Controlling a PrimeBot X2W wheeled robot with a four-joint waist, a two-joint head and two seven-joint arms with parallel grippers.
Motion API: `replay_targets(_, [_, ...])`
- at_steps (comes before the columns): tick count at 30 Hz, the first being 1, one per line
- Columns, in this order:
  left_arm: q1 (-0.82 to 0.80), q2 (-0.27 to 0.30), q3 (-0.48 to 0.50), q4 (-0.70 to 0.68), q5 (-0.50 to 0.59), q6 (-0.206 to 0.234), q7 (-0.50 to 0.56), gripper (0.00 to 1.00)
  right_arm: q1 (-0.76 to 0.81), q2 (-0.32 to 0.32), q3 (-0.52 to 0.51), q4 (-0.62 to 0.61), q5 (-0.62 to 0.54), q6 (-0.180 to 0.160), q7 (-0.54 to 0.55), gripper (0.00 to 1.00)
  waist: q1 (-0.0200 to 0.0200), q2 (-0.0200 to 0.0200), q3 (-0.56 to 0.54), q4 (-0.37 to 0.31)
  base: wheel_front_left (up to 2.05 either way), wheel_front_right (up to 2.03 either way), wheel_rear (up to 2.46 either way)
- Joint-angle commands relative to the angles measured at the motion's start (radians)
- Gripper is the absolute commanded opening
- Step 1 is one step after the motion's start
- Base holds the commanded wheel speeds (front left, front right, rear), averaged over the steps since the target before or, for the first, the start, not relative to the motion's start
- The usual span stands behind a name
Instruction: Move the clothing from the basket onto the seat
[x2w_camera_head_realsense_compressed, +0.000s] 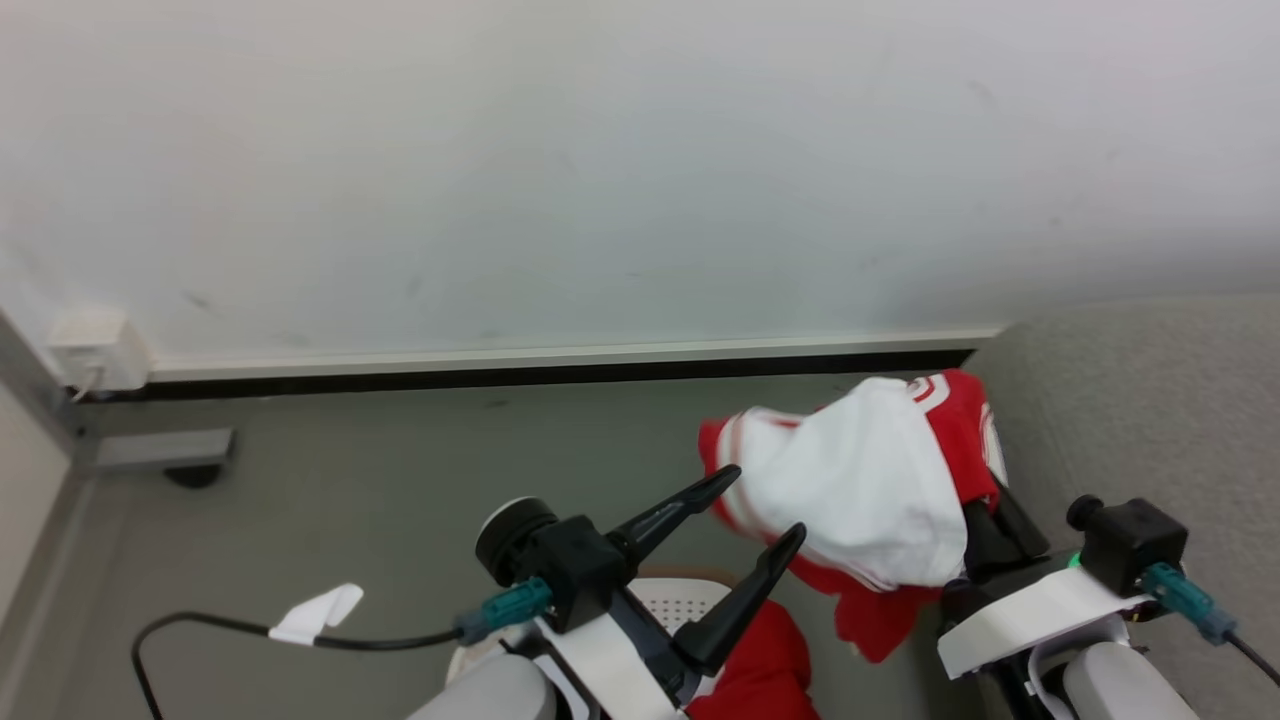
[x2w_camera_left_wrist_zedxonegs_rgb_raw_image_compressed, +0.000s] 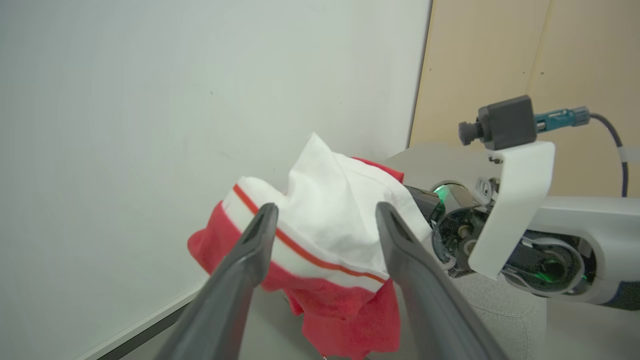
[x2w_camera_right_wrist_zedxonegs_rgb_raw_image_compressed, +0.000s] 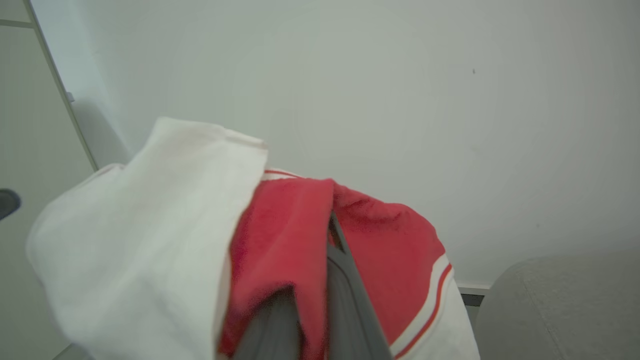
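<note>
Left end effector (x2w_camera_head_realsense_compressed: 766, 500): fingers apart, empty, just beside the bundle | right end effector (x2w_camera_right_wrist_zedxonegs_rgb_raw_image_compressed: 334, 250): clamped on clothing (x2w_camera_head_realsense_compressed: 870, 490), held aloft between basket (x2w_camera_head_realsense_compressed: 680, 598) and seat (x2w_camera_head_realsense_compressed: 1130, 400) | seat lay rightward; right arm nearer.

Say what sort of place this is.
Probably a home-style room, or a mock-up of one. It has a plain white wall with a skirting board and a grey floor. A grey upholstered seat stands at the right, with a laundry basket and red-and-white clothing.
</note>
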Motion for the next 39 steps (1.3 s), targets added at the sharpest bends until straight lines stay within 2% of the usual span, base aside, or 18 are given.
replay_targets(1, [0.02, 0.007, -0.003, 0.001, 0.018, -0.002, -0.008, 1.0, 0.015, -0.011, -0.027, -0.02, 0.001, -0.002, 0.0, 0.0, 0.0, -0.0001, 0.012, -0.069, 0.0, 0.0, 0.0])
replay_targets(8, [0.026, 0.006, -0.008, 0.014, 0.041, -0.009, -0.016, 1.0, 0.032, -0.031, -0.092, -0.077, -0.002, -0.002, 0.0, 0.0, 0.0, -0.0001, 0.033, -0.191, 0.0, 0.0, 0.0])
replay_targets(22, [0.046, -0.013, 0.037, 0.036, 0.098, -0.02, -0.016, 1.0, 0.087, -0.056, -0.138, -0.147, 0.005, -0.002, 0.0, 0.0, 0.0, -0.0001, 0.059, -0.357, 0.0, 0.0, 0.0])
replay_targets(31, [0.044, -0.026, 0.051, 0.055, 0.12, -0.026, -0.016, 1.0, 0.045, -0.075, -0.133, -0.19, 0.02, -0.002, 0.002, 0.0, 0.0, -0.0001, 0.084, -0.391, 0.0, 0.0, 0.0])
replay_targets(39, [-0.011, 0.008, 0.043, 0.04, 0.128, -0.028, -0.016, 1.0, -0.142, -0.152, -0.178, -0.178, 0.03, -0.002, 0.047, 0.0, 0.0, -0.0001, 0.21, -0.355, 0.0, 0.0, 0.0])
